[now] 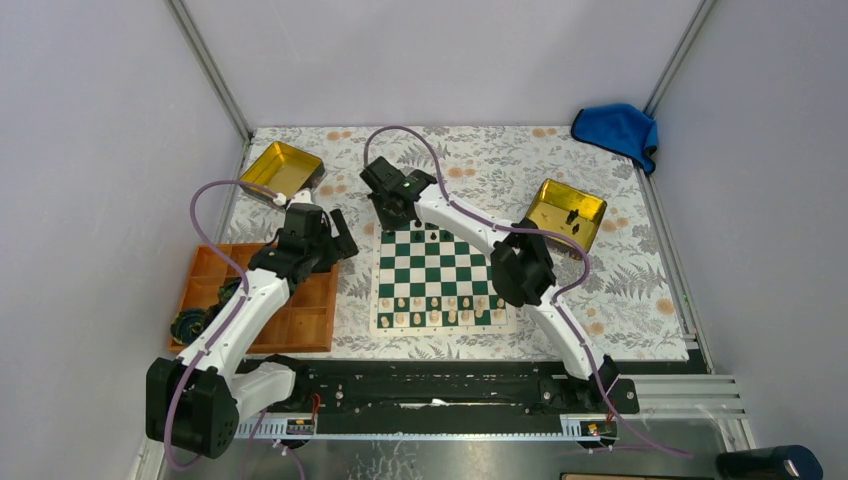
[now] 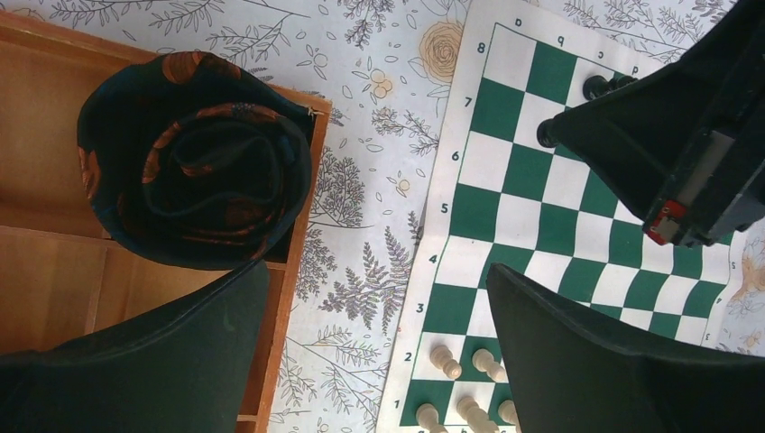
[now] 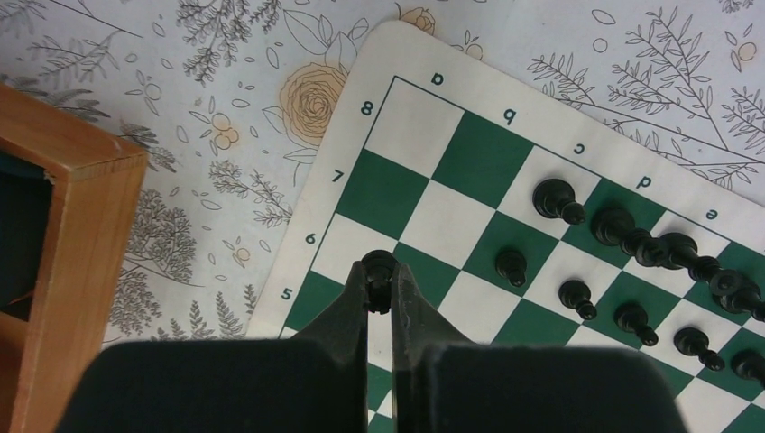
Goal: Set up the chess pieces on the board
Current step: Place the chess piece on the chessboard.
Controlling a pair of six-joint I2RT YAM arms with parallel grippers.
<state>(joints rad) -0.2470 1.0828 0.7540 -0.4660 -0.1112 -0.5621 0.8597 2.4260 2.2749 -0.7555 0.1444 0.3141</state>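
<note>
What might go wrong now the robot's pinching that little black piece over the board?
1. The right hand grips the black pawn only at its very fingertips, so the pawn might slip out or topple when it is set down.
2. Other black pieces stand close together nearby on the board. If the pawn is placed beside them, the hand might bump one and knock it over.

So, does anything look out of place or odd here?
Only something minor: a dark, orange-patterned rolled cloth slumps over the rim of the orange wooden tray. On the green-and-white chessboard, no black piece looks toppled.
</note>
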